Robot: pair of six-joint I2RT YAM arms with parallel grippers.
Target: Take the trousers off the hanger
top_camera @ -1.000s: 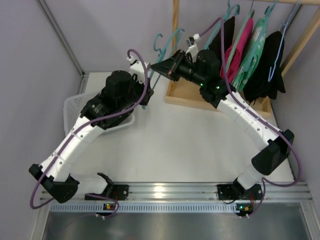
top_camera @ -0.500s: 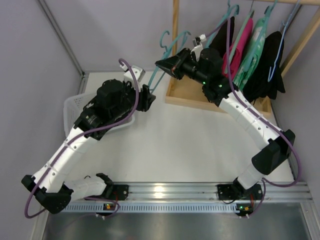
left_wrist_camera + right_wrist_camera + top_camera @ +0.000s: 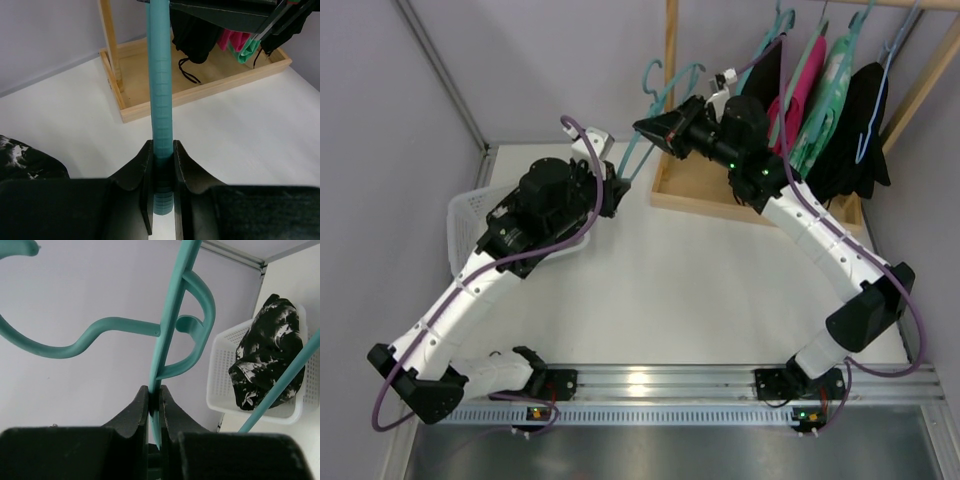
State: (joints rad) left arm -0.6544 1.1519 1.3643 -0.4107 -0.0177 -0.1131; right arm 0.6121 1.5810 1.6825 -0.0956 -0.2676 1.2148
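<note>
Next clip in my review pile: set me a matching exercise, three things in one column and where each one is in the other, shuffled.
Things:
1. trousers
2. hanger
3. pink garment

Places:
A. hanging above the wooden tray
B. clamped by the left claw and the right claw
C. lying in the white basket

Pairs: 1-C, 2-B, 3-A
</note>
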